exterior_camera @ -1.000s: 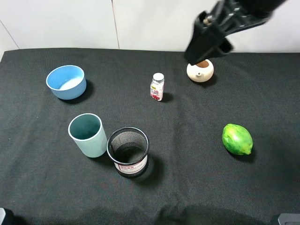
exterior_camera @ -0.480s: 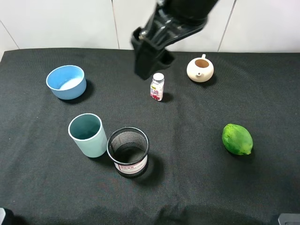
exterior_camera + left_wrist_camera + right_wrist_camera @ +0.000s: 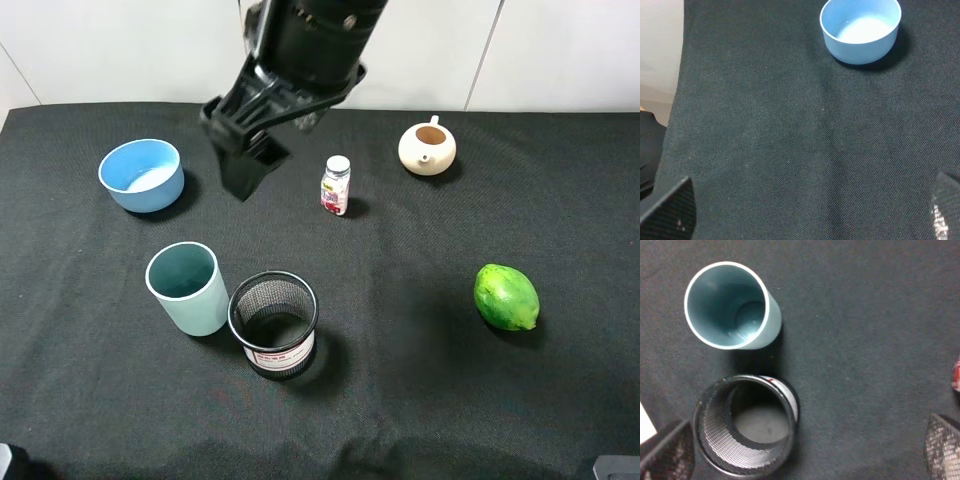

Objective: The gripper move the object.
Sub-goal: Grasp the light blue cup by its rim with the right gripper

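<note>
Black cloth [image 3: 430,400] lay beneath the right gripper [image 3: 243,172], which hovered with jaws spread wide, well apart from the upright teal cup [image 3: 188,288] just beside the mesh holder [image 3: 274,325]

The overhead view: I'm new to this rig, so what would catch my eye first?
The black arm reaching in from the back dominates, its gripper hanging between the blue bowl and the small bottle. Then the teal cup beside the mesh holder near the front, and the green fruit alone at right.
</note>
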Controlling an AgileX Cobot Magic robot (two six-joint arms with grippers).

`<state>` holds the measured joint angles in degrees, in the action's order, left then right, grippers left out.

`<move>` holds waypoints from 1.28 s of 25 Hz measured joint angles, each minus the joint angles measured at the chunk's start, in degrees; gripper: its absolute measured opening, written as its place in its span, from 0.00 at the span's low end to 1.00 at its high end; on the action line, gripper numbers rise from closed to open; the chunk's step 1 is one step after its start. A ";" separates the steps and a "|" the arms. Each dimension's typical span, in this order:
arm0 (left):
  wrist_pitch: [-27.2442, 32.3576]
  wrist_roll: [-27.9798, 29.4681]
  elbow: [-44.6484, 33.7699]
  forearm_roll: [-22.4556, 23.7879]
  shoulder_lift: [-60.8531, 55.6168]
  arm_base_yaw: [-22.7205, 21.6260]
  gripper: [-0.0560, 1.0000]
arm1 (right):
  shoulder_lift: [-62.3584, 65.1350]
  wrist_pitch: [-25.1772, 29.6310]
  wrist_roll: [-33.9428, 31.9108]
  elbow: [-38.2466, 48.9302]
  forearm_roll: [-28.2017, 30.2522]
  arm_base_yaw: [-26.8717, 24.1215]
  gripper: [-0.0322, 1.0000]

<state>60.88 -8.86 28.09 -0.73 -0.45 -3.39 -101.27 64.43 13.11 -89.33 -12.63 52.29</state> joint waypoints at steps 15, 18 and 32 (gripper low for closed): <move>0.00 0.00 0.00 0.00 0.00 0.00 0.99 | -9.14 -4.02 0.40 -0.43 -4.03 1.01 0.70; 0.00 0.00 0.00 0.00 -0.04 0.00 0.99 | -9.97 -5.51 0.40 -0.43 -4.58 1.32 0.70; 0.00 0.00 0.00 0.00 -0.04 0.00 0.99 | -14.70 -12.32 0.24 -0.43 -7.90 1.32 0.70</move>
<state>60.88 -8.86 28.09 -0.73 -0.49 -3.39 -115.97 52.11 13.35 -89.76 -20.53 53.61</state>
